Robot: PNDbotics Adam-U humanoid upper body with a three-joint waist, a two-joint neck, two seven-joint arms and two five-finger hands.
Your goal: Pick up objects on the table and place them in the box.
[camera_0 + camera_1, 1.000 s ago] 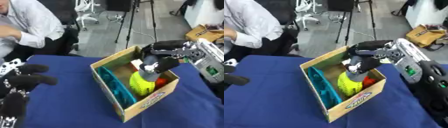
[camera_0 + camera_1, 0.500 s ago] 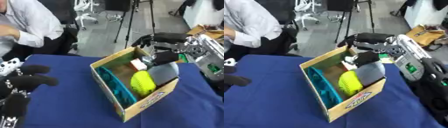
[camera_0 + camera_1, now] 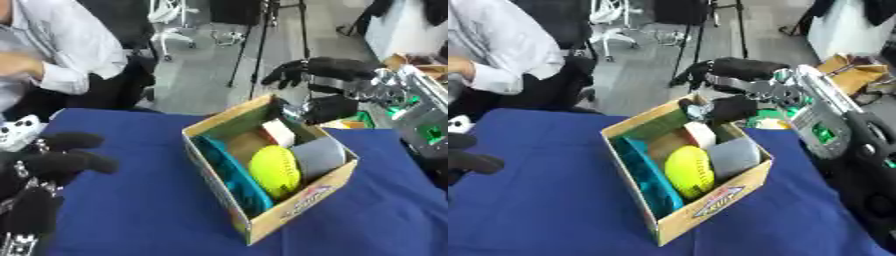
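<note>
Yellow ball (image 3: 275, 171), blue tablecloth (image 3: 140, 210)

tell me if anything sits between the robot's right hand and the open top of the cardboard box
Nothing visible does. The right hand hangs open just above the far rim of the brown cardboard box, with only air beneath it. The box holds a yellow ball, a grey block and a teal object.

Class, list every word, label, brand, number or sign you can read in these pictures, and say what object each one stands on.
Nothing can be read as text.
Open brown cardboard box: a red, white and blue printed label on its front wall, too blurred to read.
Robot's right hand, raised over the box's far corner: green patches on the silver forearm behind it, no legible characters.
Yellow ball, teal object and grey block in the box: no visible text.
</note>
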